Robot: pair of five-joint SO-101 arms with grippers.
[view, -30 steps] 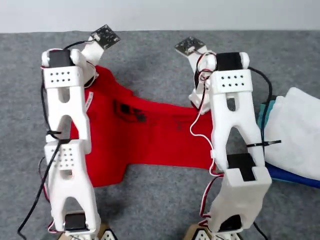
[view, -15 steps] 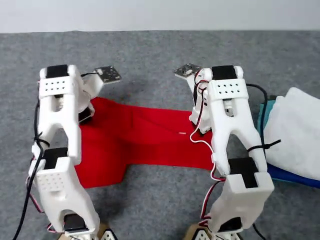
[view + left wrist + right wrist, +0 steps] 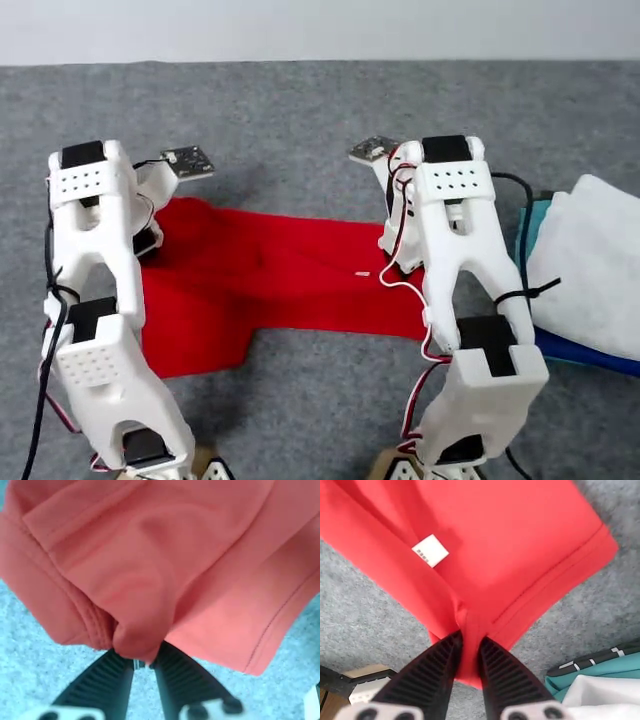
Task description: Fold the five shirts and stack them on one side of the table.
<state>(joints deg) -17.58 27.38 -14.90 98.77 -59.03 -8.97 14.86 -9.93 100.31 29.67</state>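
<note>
Red shirt [image 3: 270,280] lies flat across the middle of the grey table [image 3: 300,120]; left gripper [image 3: 142,659] pinches its 9 o'clock edge, right gripper [image 3: 469,641] clamps its 3 o'clock hem; folded shirt stack [image 3: 590,270] at 3 o'clock

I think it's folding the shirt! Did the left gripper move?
Yes. The left gripper, shut on the red shirt, has drawn back from the far edge of the table toward the near one, and away from the folded stack.

One shirt [image 3: 280,280] lies left of folded stack [image 3: 600,260] (on table [image 3: 300,110]).
</note>
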